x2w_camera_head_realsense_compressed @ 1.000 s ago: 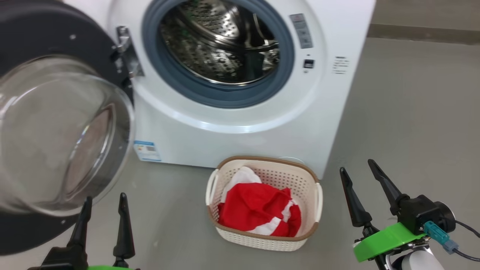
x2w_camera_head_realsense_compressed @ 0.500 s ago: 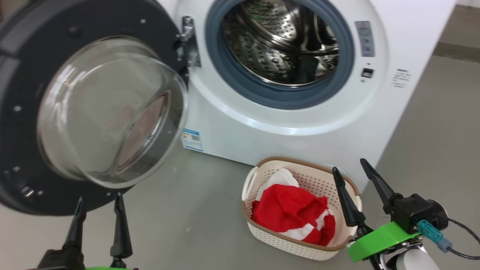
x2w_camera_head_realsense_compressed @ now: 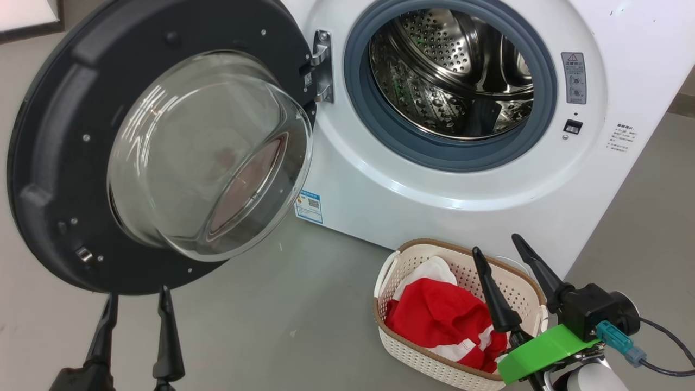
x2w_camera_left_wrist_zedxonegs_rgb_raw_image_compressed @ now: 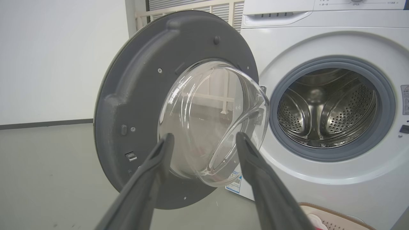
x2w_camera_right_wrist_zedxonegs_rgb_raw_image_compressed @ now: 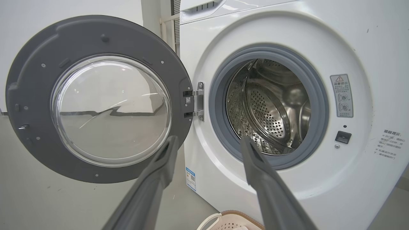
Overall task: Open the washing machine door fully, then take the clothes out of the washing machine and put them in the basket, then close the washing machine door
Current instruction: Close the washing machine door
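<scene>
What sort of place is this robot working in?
Probably a laundry corner, perhaps a test room: a white front-loading washing machine with its door swung open, a basket holding red clothes, and a bare grey floor.

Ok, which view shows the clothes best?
Head view: the red-and-white clothes lie in plain sight in the basket. Left wrist view catches a scrap at its bottom edge; right wrist view, the basket's rim.

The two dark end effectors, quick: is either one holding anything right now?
Long-fingered dark left end effector: open, holding nothing.
Long-fingered dark right end effector: open, holding nothing.
</scene>
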